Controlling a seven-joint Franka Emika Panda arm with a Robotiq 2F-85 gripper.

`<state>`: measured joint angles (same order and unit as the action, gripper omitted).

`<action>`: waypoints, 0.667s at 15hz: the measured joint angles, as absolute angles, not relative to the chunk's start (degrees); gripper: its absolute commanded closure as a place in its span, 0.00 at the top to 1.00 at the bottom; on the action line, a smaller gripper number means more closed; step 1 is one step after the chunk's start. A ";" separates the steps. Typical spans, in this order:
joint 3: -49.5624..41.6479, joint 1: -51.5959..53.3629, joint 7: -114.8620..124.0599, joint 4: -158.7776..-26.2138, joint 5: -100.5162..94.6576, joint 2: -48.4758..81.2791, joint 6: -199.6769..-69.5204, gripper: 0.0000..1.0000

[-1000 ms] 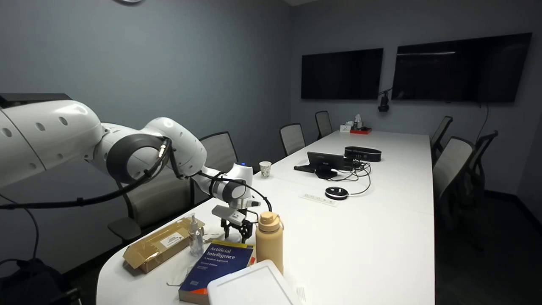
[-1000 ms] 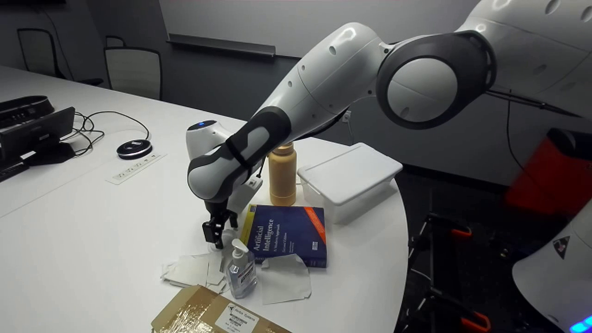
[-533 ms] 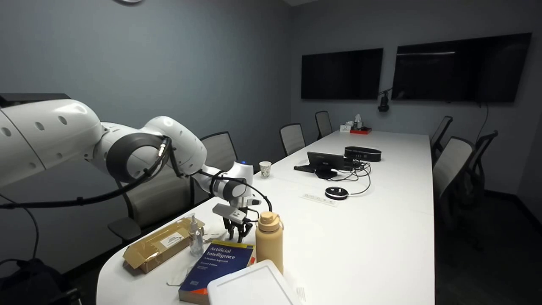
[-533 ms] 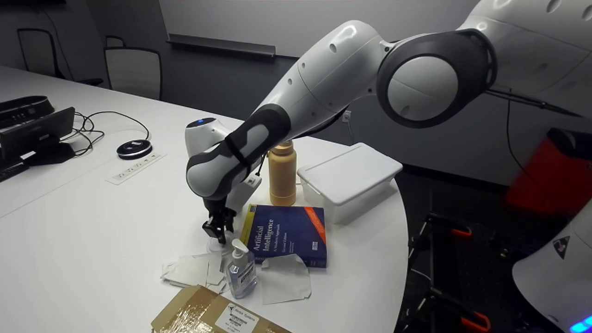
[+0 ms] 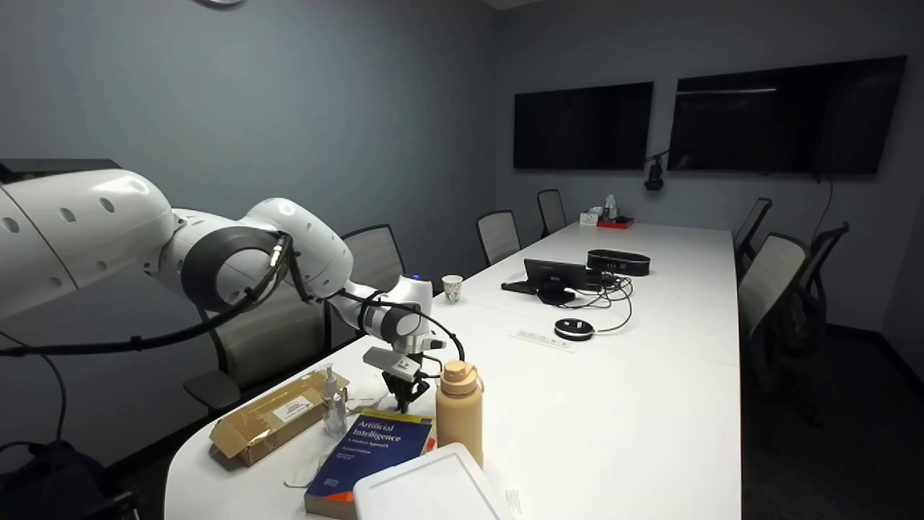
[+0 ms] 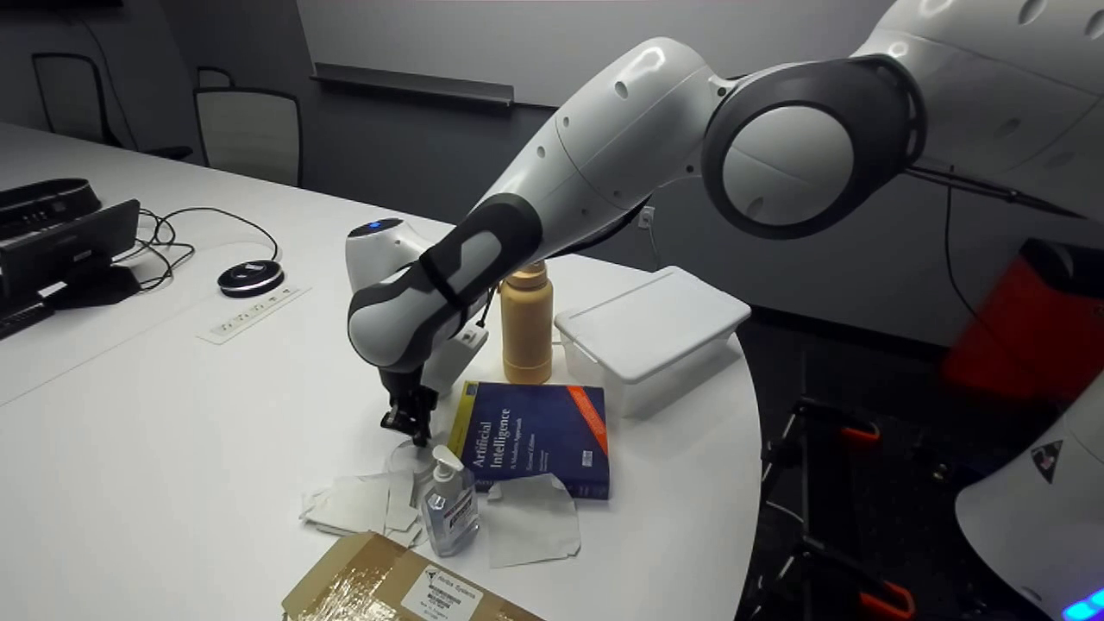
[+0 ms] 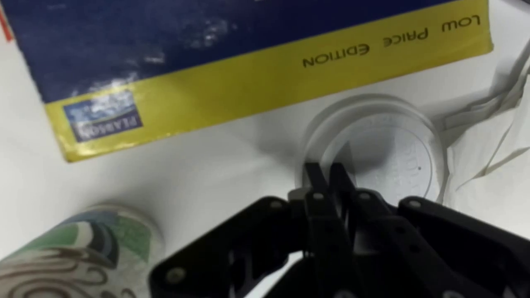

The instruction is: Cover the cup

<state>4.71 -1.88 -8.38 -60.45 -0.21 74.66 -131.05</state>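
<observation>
A round, translucent white lid lies flat on the table along the yellow edge of the blue book. My gripper is shut, its fingertips over one side of the lid's raised rim. Whether a bit of that rim is pinched between them cannot be told. In both exterior views the gripper points straight down, just past the book; in an exterior view the lid is partly visible beneath it. A cup with a green and brown print shows at the wrist view's lower left, cut off by the frame.
A tall tan bottle, its top on, rises beside the book. Near the lid are a sanitizer pump bottle and paper napkins. A white-lidded box, a cardboard box and a farther small white cup share the table.
My gripper's fingers have come together: wide apart a second ago, narrower half a second ago, closed up now. The hand has barely shifted and the lid lies in about the same place.
</observation>
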 measured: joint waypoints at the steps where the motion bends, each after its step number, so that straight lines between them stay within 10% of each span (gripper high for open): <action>1: 4.70 -1.88 -8.38 -60.45 -0.21 74.66 -131.05 0.02; 10: 4.69 -1.83 -7.16 -59.50 -0.21 74.11 -130.71 0.02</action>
<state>4.69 -1.83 -7.16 -59.50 -0.21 74.11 -130.71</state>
